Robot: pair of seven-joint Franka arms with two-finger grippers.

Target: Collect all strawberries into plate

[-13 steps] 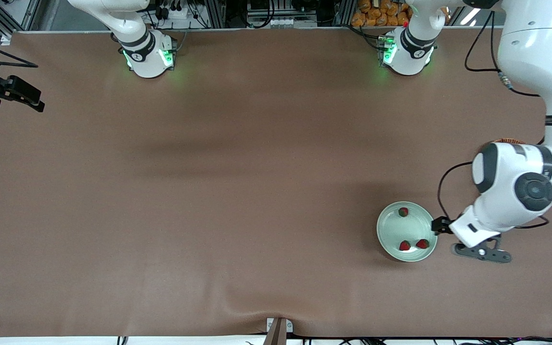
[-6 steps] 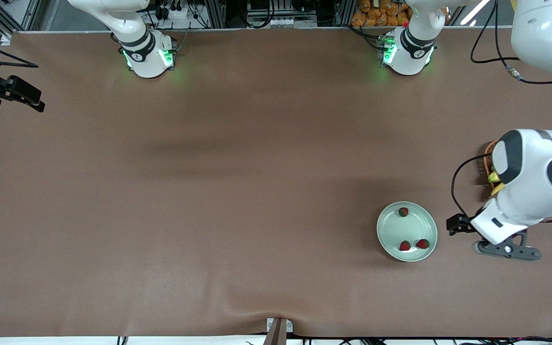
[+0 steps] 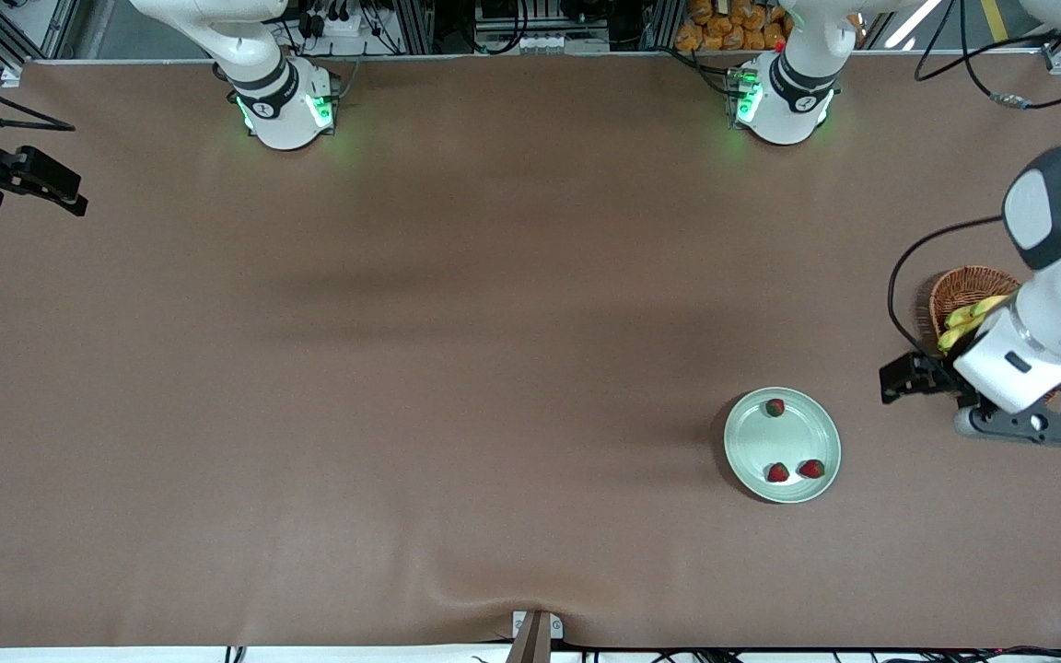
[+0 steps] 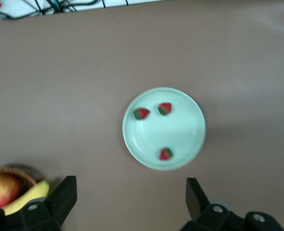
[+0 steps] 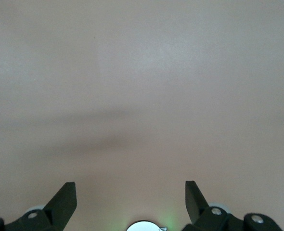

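The pale mint-green plate [image 3: 759,440] lies on the brown table toward the left arm's end. Three strawberries lie in it: one [image 3: 775,407] by the rim farther from the front camera, and two [image 3: 777,472] [image 3: 812,469] side by side by the nearer rim. My left gripper [image 3: 901,378] is open and empty, in the air between the plate and a basket. The left wrist view shows the plate [image 4: 183,130] with the berries [image 4: 141,113] [image 4: 165,109] [image 4: 166,154], apart from my open left gripper [image 4: 130,197]. My right gripper [image 5: 130,197] is open and empty over bare table and waits.
A brown wicker basket [image 3: 963,287] with bananas [image 3: 965,322] stands near the table's edge at the left arm's end, partly under the left arm. The left wrist view shows the basket [image 4: 21,172], a red-yellow apple [image 4: 0,189] and a banana [image 4: 29,196].
My left gripper has moved off the plate's edge toward the basket and the left arm's end, uncovering the basket. The plate, strawberries and right arm have not moved.
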